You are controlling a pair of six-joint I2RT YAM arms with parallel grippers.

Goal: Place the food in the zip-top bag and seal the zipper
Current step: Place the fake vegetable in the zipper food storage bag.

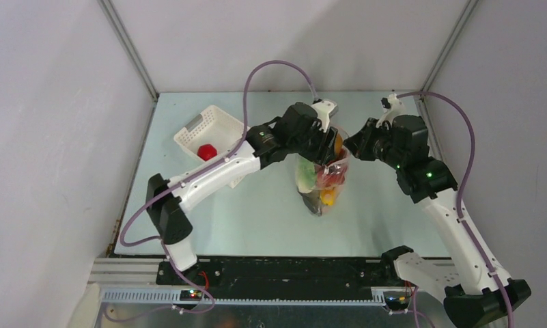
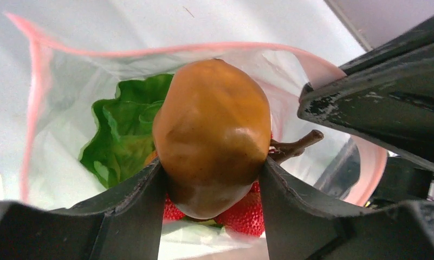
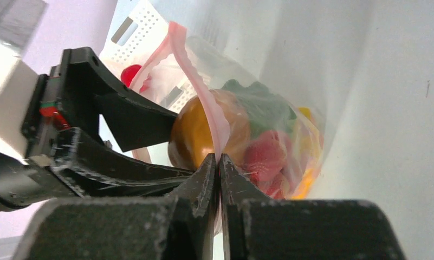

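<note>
Fingers (image 2: 133,211) on my left gripper (image 2: 210,173) aren't bothering with the white lattice plastic basket (image 1: 219,121) off at far left, which has one little red toy fruit (image 1: 207,152) in it. They're clamped on either side of a smooth orange-brown toy pear (image 2: 212,119). The pear's long axis runs along my fingers, pointing straight into the mouth of the clear dotted zip-top bag (image 1: 321,184) just beyond my fingertips, so I reckon it only needs a let-go. A ruffled green toy lettuce leaf (image 2: 122,130) and red toy strawberries (image 2: 241,214) sit deeper in. From overhead, the bag's long axis runs from its mouth at the far end back toward my bases. Over on the right, my right gripper (image 3: 220,162) is pinched tight on the thin pink zipper strip (image 3: 212,116), holding that rim up. Zipper's wide open, not sealed yet.
</note>
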